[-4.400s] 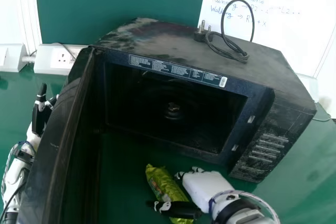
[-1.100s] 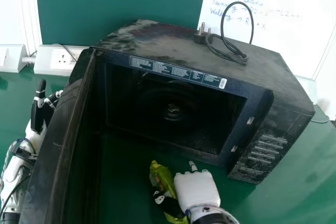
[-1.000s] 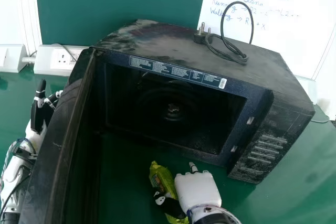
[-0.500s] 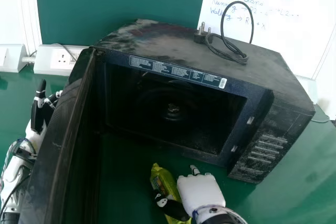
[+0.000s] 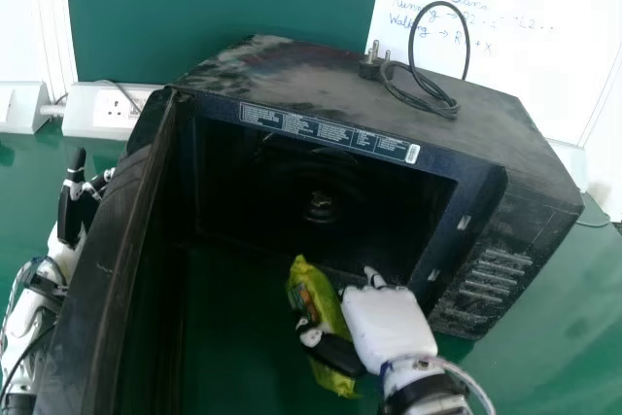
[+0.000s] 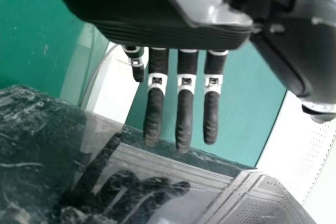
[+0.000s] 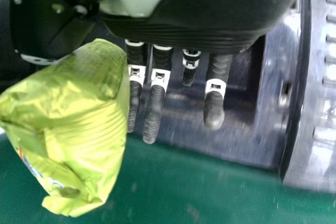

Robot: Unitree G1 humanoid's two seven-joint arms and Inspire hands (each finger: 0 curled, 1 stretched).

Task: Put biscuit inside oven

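Note:
My right hand [image 5: 391, 323] is below the oven opening's right part, its thumb across the green biscuit packet [image 5: 314, 298] and pinching it against the hand. The packet's far end points at the opening's lower edge. In the right wrist view the packet [image 7: 68, 124] is beside the extended fingers of my right hand [image 7: 154, 108]. The black oven [image 5: 389, 94] has its door [image 5: 112, 269] swung open on the left. My left hand [image 5: 73, 211] is beyond the door's outer side; the left wrist view has my left hand [image 6: 185, 114] with straight fingers above the glossy door [image 6: 52, 156].
A power cord with its plug [image 5: 371, 63] lies on the oven's top. Behind stand a socket box [image 5: 107, 112] and a whiteboard [image 5: 525, 36]. The oven's button panel [image 5: 496, 274] is close to the right of my right hand. Everything rests on a green table [image 5: 544, 337].
My right hand and the packet have moved forward, closer to the oven opening, and a little to the right in the last half second. My left hand and the oven have stayed put.

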